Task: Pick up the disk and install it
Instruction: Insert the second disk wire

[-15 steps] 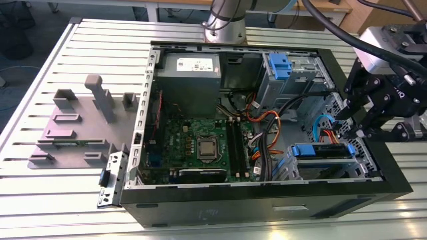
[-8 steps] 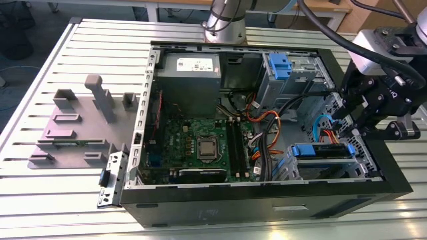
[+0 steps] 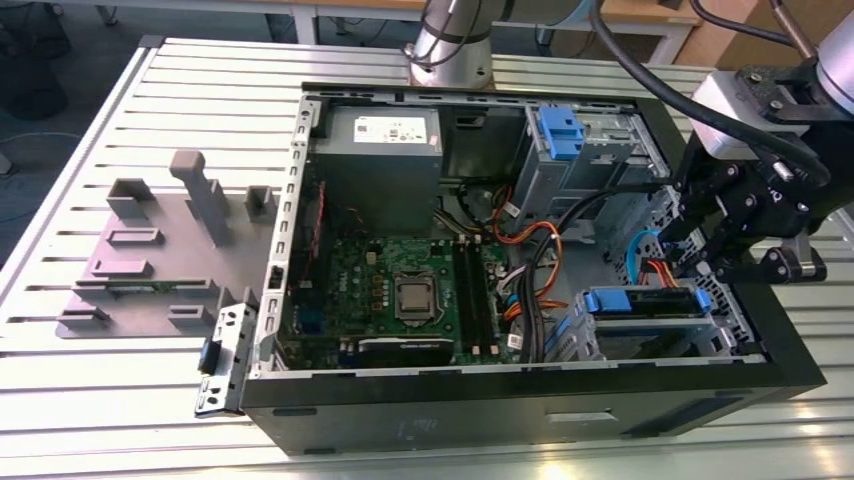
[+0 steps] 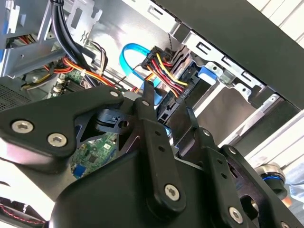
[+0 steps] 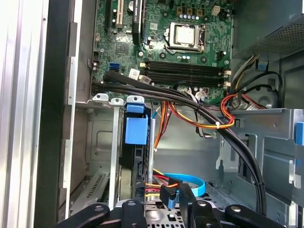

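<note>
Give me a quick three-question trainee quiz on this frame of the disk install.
1. True or false: the disk lies on the grey fixture plate outside the computer case.
2. Which is the gripper nearest to? A: the power supply. B: the disk. C: the processor socket.
3. Fill in: the case stands on a slatted metal ____.

Key: 1 false, the disk sits in a drive bay inside the case. 2 B. 3 table.
</note>
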`<control>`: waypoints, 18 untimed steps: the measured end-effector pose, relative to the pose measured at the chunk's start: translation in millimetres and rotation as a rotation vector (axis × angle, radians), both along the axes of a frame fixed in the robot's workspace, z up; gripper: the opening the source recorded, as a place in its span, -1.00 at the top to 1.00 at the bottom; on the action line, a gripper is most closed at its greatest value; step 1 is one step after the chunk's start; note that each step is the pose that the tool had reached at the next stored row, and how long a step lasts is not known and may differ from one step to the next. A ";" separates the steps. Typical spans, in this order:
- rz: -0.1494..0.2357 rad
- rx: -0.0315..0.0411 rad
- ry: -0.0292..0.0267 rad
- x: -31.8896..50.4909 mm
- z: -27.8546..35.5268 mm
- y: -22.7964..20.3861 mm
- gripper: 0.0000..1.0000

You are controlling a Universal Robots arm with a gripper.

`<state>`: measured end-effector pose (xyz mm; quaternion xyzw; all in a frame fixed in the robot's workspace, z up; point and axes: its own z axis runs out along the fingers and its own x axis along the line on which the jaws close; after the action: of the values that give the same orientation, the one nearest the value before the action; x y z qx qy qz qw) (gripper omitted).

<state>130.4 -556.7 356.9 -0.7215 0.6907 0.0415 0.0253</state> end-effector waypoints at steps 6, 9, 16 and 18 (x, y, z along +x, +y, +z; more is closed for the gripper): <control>0.000 0.0000 0.0000 0.0 -0.3 0.0 0.18; 0.000 0.0001 0.0000 0.0 -0.5 0.0 0.33; 0.000 0.0001 0.0000 0.0 -0.8 0.0 0.68; 0.000 0.0001 0.0000 0.0 -0.8 0.0 0.68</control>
<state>130.4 -556.7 356.1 -0.7215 0.6907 0.0416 0.0253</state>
